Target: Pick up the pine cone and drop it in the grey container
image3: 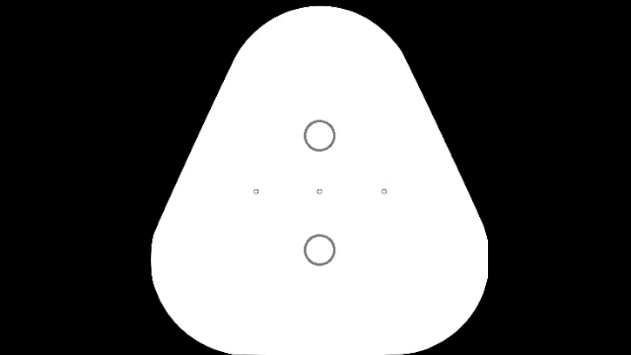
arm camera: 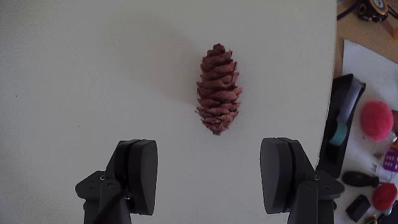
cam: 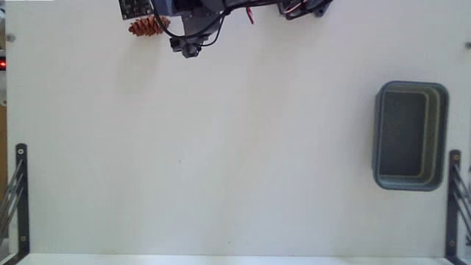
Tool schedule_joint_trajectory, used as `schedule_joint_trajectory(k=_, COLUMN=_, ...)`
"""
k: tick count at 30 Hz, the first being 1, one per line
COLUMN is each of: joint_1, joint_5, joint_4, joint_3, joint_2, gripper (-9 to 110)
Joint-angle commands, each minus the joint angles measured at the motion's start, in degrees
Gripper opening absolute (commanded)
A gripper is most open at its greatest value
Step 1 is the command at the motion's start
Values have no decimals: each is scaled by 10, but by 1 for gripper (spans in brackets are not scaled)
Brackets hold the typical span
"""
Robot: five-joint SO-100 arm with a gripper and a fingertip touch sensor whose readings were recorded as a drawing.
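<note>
While the cone (arm camera: pixel 219 88) lay on the worktop (arm camera: pixel 93 81), the jaws stood wide, just short of it, gripping nothing.

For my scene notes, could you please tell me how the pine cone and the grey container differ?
The pine cone is small, reddish-brown and rough-scaled; the grey container is much larger, blue-grey and smooth. The cone is a solid oval, the container an open, empty tub. Both rest on the white table.

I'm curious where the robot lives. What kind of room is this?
Probably a hobby desk at home: a plain white table, a grey container, a pine cone, and cluttered tools and papers beside it.
</note>
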Motion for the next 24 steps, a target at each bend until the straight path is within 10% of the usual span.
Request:
schedule_joint_trajectory(k=1, joint_1=13, joint_5=2, joint_4=-13, joint_3=-30, joint_2=2, gripper=110)
schedule_joint_trajectory(k=24, joint_1=13, joint_5=2, joint_4=-60, joint_3=-70, joint_2=-87, gripper=110)
